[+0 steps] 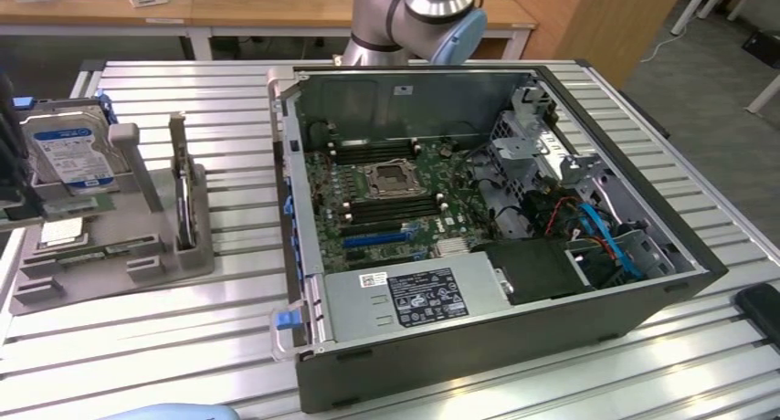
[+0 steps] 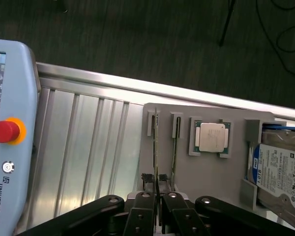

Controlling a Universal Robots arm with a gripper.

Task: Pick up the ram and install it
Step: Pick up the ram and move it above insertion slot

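Note:
The ram [image 2: 156, 142] is a thin green stick held in my gripper, lifted out of the grey holder [image 2: 211, 172], with a second stick [image 2: 174, 147] beside it. In the exterior view both sticks [image 1: 183, 201] are on the left. My gripper [image 2: 155, 177] holds the near end of the first stick, above the holder. Its black fingertips [image 2: 146, 177] stand close together with the ram gripped between them. The open computer case [image 1: 488, 210] lies to the exterior view's right, its motherboard [image 1: 390, 176] facing up.
The holder also carries a silver processor chip [image 2: 212, 136] and a blue-labelled hard drive [image 2: 280, 167]. A teach pendant [image 2: 10, 137] with a red button lies on the slatted metal table [image 2: 88, 147]. Beyond the table's edge [image 2: 162, 88] is dark floor.

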